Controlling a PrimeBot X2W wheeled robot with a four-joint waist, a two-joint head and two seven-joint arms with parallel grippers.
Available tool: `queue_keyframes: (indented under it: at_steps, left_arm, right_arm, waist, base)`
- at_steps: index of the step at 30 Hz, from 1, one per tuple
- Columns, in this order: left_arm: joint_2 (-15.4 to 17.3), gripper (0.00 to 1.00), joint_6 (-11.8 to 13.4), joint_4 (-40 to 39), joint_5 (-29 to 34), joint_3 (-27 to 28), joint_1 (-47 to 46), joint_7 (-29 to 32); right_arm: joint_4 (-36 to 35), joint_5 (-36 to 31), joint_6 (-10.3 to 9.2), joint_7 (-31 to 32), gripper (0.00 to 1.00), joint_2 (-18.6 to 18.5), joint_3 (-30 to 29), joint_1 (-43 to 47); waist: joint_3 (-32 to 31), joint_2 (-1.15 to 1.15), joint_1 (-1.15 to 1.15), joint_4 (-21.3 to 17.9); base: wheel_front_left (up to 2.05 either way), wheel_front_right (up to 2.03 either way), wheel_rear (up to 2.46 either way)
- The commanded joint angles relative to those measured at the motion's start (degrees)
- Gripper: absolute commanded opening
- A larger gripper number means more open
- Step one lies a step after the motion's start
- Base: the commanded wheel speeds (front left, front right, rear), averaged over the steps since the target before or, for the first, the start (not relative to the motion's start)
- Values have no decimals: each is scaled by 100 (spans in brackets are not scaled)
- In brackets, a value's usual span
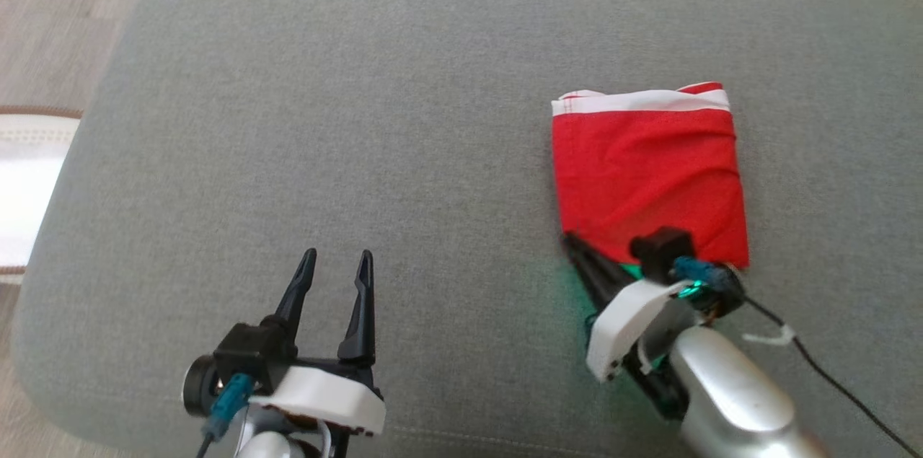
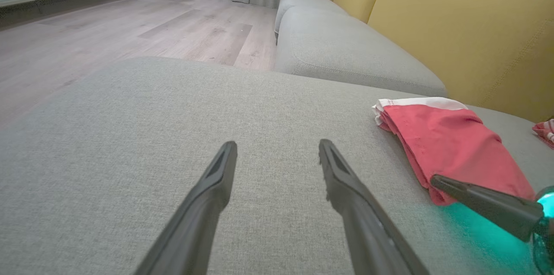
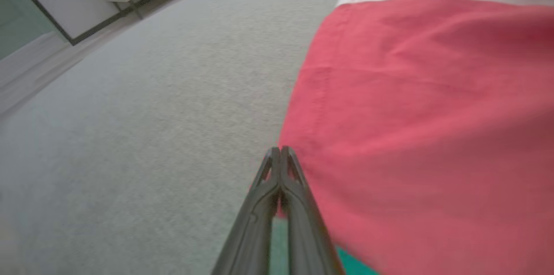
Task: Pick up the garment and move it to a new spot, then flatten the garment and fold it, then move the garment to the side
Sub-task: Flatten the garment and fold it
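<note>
Folded red cloth garment with white band (image 1: 645, 169): being borne flat on the grey fabric sofa cushion (image 1: 360, 119), right side. Right tool (image 1: 570, 240): being held closed at the garment's near left corner; whether cloth is pinched cannot be told. Left tool (image 1: 337, 256): being held open, well apart from the garment.

Grey ottoman (image 1: 288, 119), yellow sofa (image 2: 454, 28), wood floor (image 2: 130, 28).
</note>
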Motion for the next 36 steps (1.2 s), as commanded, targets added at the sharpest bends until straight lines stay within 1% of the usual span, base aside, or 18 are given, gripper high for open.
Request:
queue_keyframes:
  at_steps: [1,4,6,9,10,13,14,15,16,17,18,22,25,30,36]
  left_arm:
    - [-24,100,32,-171,-23,173,-118,-70]
    - [-24,100,32,-152,-11,205,-82,-70]
    - [-24,100,26,-137,2,232,-51,-70]
    - [-24,100,-6,-106,43,282,7,-70]
    - [-24,100,-6,-106,43,282,7,-70]
    - [-24,100,-71,-49,118,361,80,-70]
    - [-24,100,-96,-25,142,397,110,-70]
    - [-24,100,-121,-1,174,432,145,-70]
    - [-24,100,-150,25,214,470,180,-70]
    - [-24,100,-183,58,260,509,220,-70]
    - [-24,100,-216,89,295,552,263,-70]
    - [-17,100,-341,203,426,731,449,-70]
    - [-17,100,-409,255,496,864,550,-70]
    - [-19,100,-420,321,544,1108,662,-70]
    - [-21,100,-509,348,586,1317,786,-70]
  right_arm:
    - [-199,82,-4,-71,0,63,215,-25]
    - [-358,237,-4,-160,0,-3,403,106]
    - [-476,276,-4,-259,0,-77,337,187]
    - [-691,298,-4,-422,0,-202,39,364]
    - [-691,298,-4,-422,0,-202,39,364]
    - [-967,217,-4,-594,0,-359,-414,616]
    - [-1075,170,-4,-650,11,-410,-570,716]
    - [-1184,93,-4,-700,35,-470,-726,822]
    - [-1292,22,-4,-743,56,-513,-904,942]
    - [-1404,-23,-4,-783,89,-528,-1091,1071]
    - [-1514,-58,-4,-814,100,-533,-1269,1204]
    - [-1887,-241,-4,-893,100,-516,-1863,1696]
    - [-2071,-356,-4,-931,100,-461,-2141,1992]
    - [-2201,-446,-4,-1018,100,-354,-2419,2291]
    - [-2084,-537,-4,-1091,100,-287,-2641,2506]
  waist:
    - [-41,0,0,-50]
    - [-154,0,0,-161]
    - [-238,0,0,-224]
    - [-384,0,0,-318]
    - [-384,0,0,-318]
    - [-540,0,0,-403]
    - [-596,0,0,-427]
    - [-653,0,0,-449]
    - [-704,0,0,-468]
    - [-756,0,0,-486]
    - [-808,0,0,-501]
    - [-982,0,0,-551]
    - [-1048,0,0,-567]
    - [-1112,0,0,-582]
    - [-1170,0,0,-590]
  base:
    - [0,0,0]
    - [0,0,0]
    - [0,0,0]
    - [0,0,0]
    - [0,0,0]
    - [0,0,0]
    - [0,0,0]
    - [0,0,0]
    - [0,0,0]
    - [0,0,0]
    - [0,0,0]
    - [0,0,0]
    - [0,0,0]
    - [0,0,0]
    - [0,0,0]
